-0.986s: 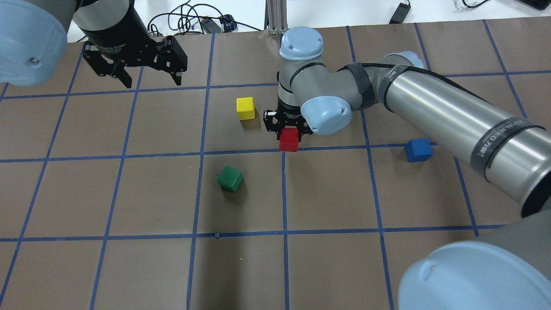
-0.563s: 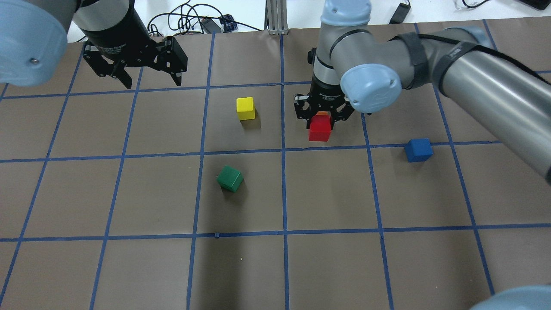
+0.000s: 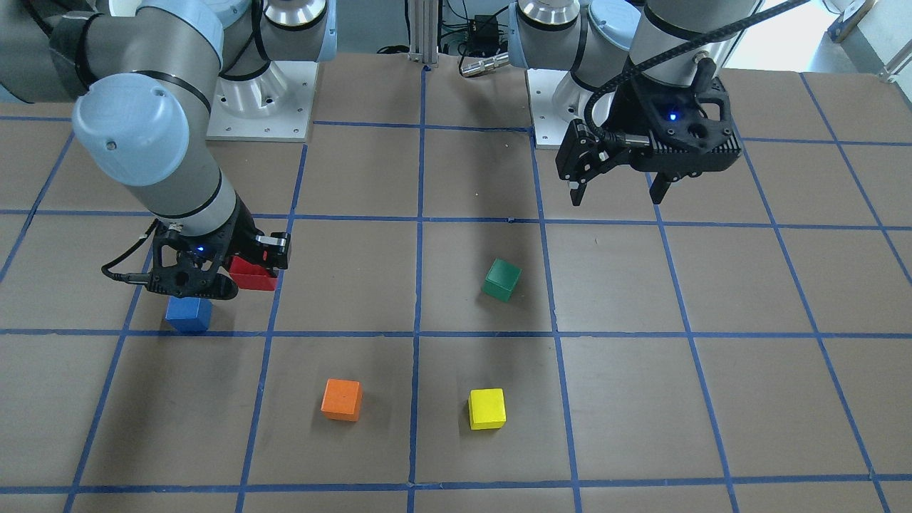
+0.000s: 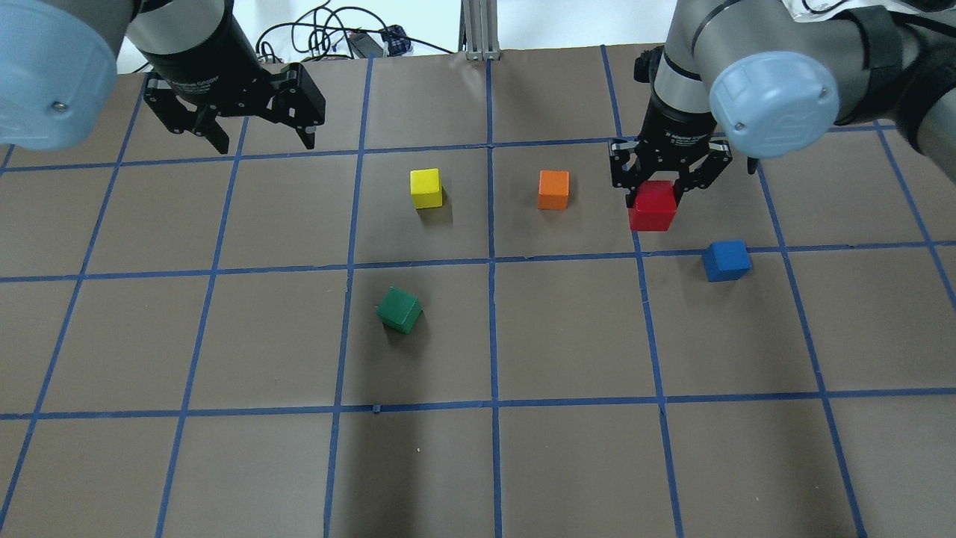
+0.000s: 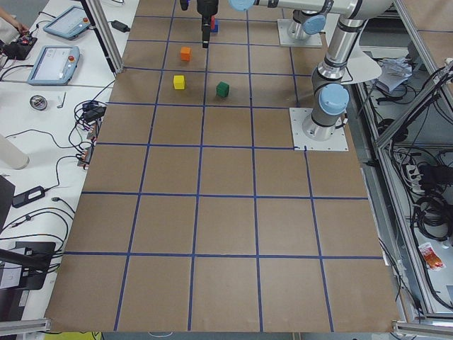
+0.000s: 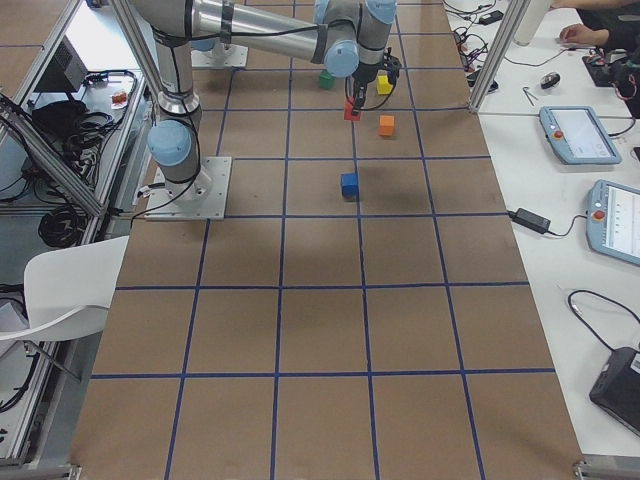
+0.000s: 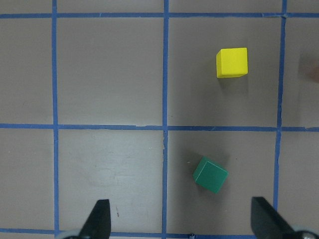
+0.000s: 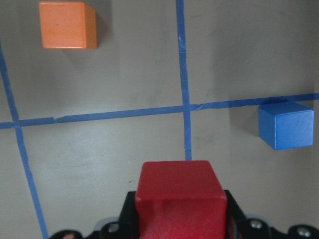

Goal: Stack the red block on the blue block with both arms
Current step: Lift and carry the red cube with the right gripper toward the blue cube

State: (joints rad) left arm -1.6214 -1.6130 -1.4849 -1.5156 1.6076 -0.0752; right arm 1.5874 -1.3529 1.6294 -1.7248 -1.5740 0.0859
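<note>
My right gripper (image 4: 657,196) is shut on the red block (image 4: 653,206) and holds it above the table, a little up and to the left of the blue block (image 4: 726,260). In the right wrist view the red block (image 8: 180,198) sits between the jaws and the blue block (image 8: 286,124) lies on the table to the right. In the front view the red block (image 3: 252,275) hangs beside the blue block (image 3: 189,314). My left gripper (image 4: 258,134) is open and empty, high over the far left of the table (image 3: 616,187).
An orange cube (image 4: 553,189) and a yellow cube (image 4: 426,187) lie in the far middle squares. A green cube (image 4: 399,309) lies turned near the centre. Blue tape lines grid the brown table (image 4: 567,463). Cables lie past the far edge.
My right arm has carried the red block to the right, from the middle of the table towards the blue block. The orange cube it covered now shows. The left arm has not moved.
</note>
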